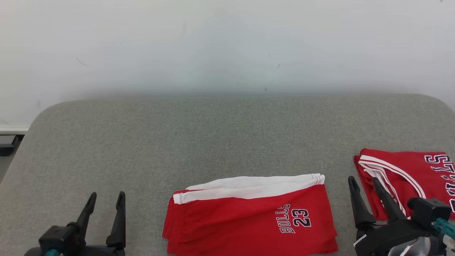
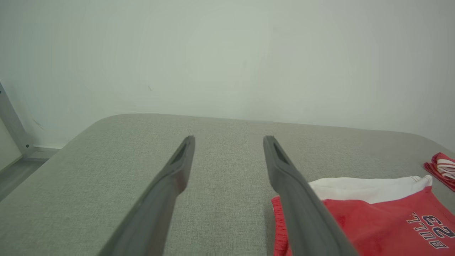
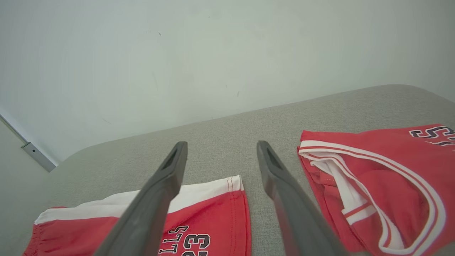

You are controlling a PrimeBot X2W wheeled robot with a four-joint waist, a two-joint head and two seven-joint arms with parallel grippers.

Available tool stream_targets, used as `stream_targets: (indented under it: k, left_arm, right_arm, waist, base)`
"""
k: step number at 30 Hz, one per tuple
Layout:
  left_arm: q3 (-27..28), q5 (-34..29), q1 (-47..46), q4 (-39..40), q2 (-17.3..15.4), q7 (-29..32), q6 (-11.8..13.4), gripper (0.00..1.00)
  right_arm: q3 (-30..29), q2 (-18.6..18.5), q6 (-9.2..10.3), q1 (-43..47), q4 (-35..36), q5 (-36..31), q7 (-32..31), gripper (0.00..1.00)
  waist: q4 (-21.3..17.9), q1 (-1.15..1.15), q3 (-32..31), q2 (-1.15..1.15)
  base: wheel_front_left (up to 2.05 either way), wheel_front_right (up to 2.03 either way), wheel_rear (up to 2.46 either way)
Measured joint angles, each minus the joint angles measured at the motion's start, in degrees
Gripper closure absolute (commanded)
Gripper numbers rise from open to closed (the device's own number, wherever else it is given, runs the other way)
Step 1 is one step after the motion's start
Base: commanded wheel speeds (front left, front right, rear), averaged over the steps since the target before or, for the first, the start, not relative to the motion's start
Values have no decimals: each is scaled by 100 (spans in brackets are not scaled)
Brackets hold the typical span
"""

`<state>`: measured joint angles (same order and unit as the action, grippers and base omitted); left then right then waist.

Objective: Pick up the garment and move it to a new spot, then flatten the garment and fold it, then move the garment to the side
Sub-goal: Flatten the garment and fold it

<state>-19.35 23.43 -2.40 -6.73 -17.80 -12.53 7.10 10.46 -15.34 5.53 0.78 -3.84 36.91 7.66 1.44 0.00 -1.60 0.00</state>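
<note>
A: A grey cloth surface (image 1: pixel 227 135) against a pale wall (image 1: pixel 227 42); where is the garment?

B: The red shorts (image 1: pixel 249 220) lie at the near middle, folded flat, white band on the far side, "BULLS 23" facing up; a red jersey (image 1: pixel 405 177) lies apart at the right.

A: And the claws?

B: Left claw (image 1: pixel 107 194) at the near left, right claw (image 1: pixel 364 180) between shorts and jersey; both spread wide, empty, touching no cloth.

A: Which step?

B: Folding looks done, I judge; moving the shorts aside is left; that calls for pinching all layers at one edge, so the fold holds.
</note>
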Motion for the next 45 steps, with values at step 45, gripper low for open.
stream_targets:
  k: [45]
  left_arm:
    - [-312, -108, 65, -119, -30, 445, -4, 0]
  right_arm:
    - [542, 32, 52, -327, -1252, -442, -839, 0]
  waist:
    - [41, 0, 126, 0]
  base:
    - [0, 0, 0]
